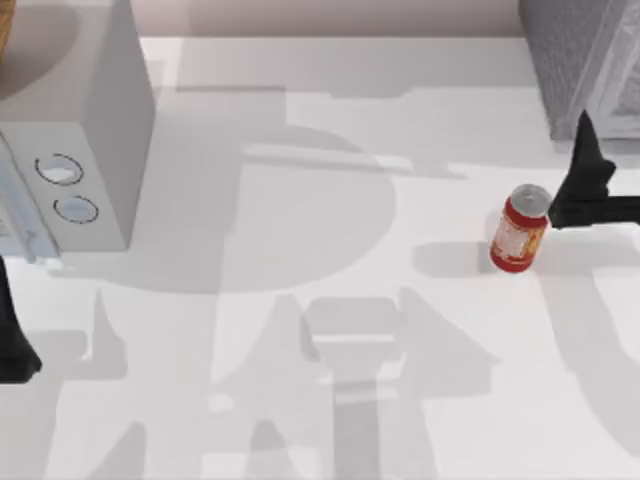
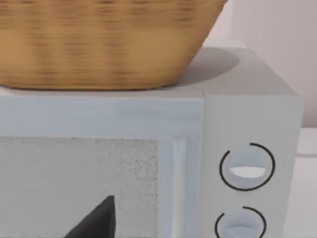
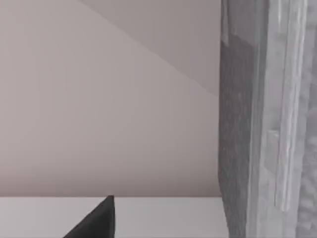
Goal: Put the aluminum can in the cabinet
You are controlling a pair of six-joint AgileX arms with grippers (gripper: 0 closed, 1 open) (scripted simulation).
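The aluminum can (image 1: 519,231), red with a silver top and a cream label, stands upright on the white table at the right. My right gripper (image 1: 584,160) hovers just to the can's right, beside it and apart from it, pointing toward the back of the table. The cabinet (image 1: 585,60), dark grey and speckled with a lighter framed door, stands at the back right corner; its side and door edge (image 3: 262,124) rise close ahead in the right wrist view. My left gripper (image 1: 15,345) sits parked at the table's left edge, facing the pale box.
A pale grey box (image 1: 75,130) with two round rings (image 2: 246,166) stands at the back left. A woven basket (image 2: 99,42) rests on top of it. The white table (image 1: 330,230) stretches between the box and the can.
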